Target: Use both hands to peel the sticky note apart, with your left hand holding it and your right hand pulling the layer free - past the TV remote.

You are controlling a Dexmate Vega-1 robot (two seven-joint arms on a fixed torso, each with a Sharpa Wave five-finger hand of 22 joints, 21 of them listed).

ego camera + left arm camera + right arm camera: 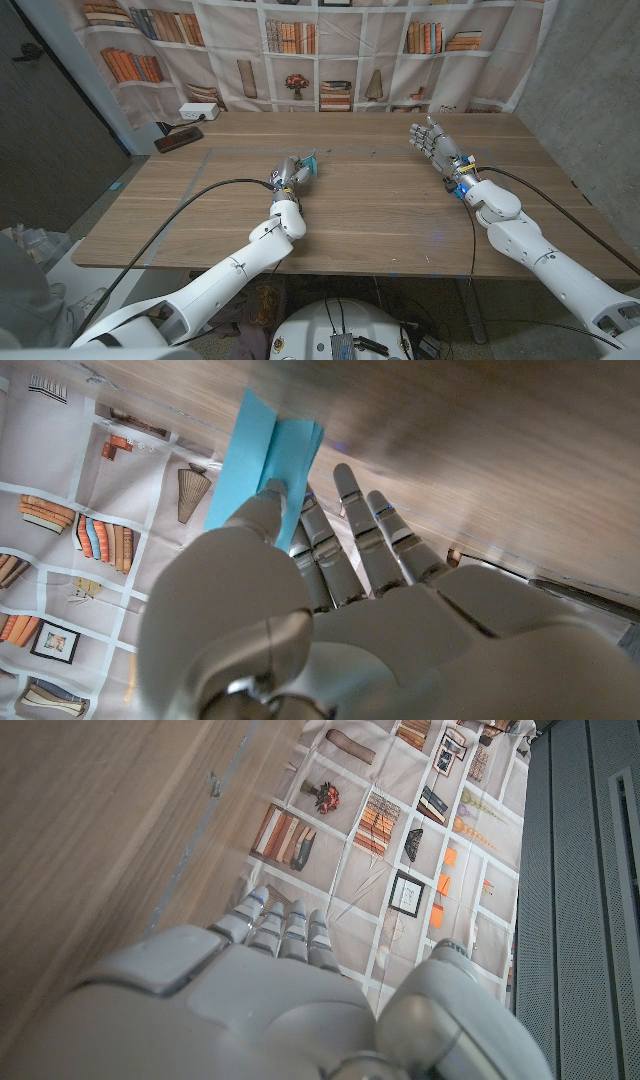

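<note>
**A:** ok, head count for the table (380,215)? I see one blue sticky note (309,163), one TV remote (178,139) and one white box (199,112).

**B:** Same count here. The sticky note is pinched in the left hand (291,175), near the middle of the table. In the left wrist view the thumb presses the note (262,445) against the fingers (352,500), and the blue paper sticks out past them in a fold with its layers fanned slightly apart.

**A:** And the right hand (433,141)?

**B:** Well apart from the note, over toward the table's right side. Fingers side by side and pointing level toward the back of the table, nothing in it. The right wrist view shows its fingers (278,925) straight and side by side, again nothing held.

**A:** Remote?

**B:** Dark, lying at the table's far left corner, well away from the note. The white box sits just beyond it at the back edge, against the bookshelf-print backdrop (300,50).
</note>
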